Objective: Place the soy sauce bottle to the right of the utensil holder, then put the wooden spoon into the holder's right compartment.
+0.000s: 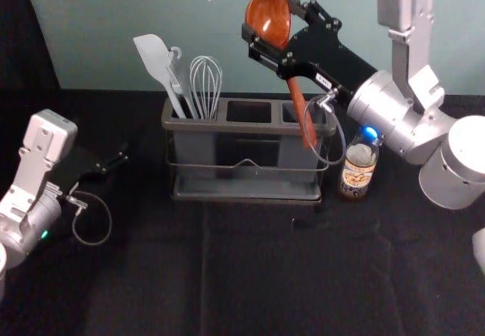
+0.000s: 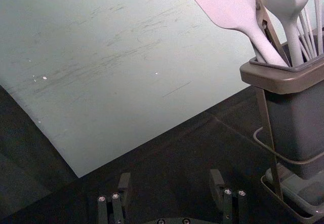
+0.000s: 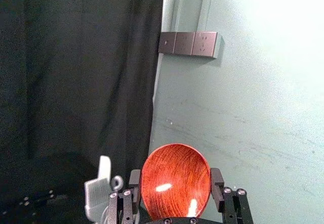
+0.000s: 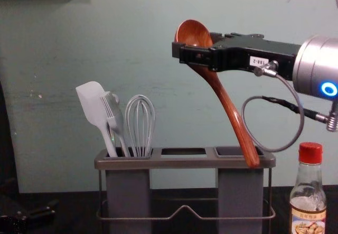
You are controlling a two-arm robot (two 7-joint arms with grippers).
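And it's the right gripper (image 1: pixel 270 17) at work, up above the right end of the utensil holder (image 1: pixel 250 127), fingers clamped on the wooden spoon (image 4: pixel 227 103) at its bowl! The spoon hangs at a tilt, bowl high, handle slanting down toward the robot's right, its end crossing the line of the front rim by the right compartment; whether it touches that rim, one cannot tell. Down on the dark tabletop (image 1: pixel 250 275), the soy sauce bottle (image 1: pixel 358 171) stands upright, red-capped, just beside the holder on its right. Over in the left compartment lean the spatula (image 1: pixel 154 59), the brush (image 4: pixel 113 115) and the whisk (image 1: pixel 204 86), while the left gripper (image 1: pixel 117 160) sits low, left of the holder, fingers apart.
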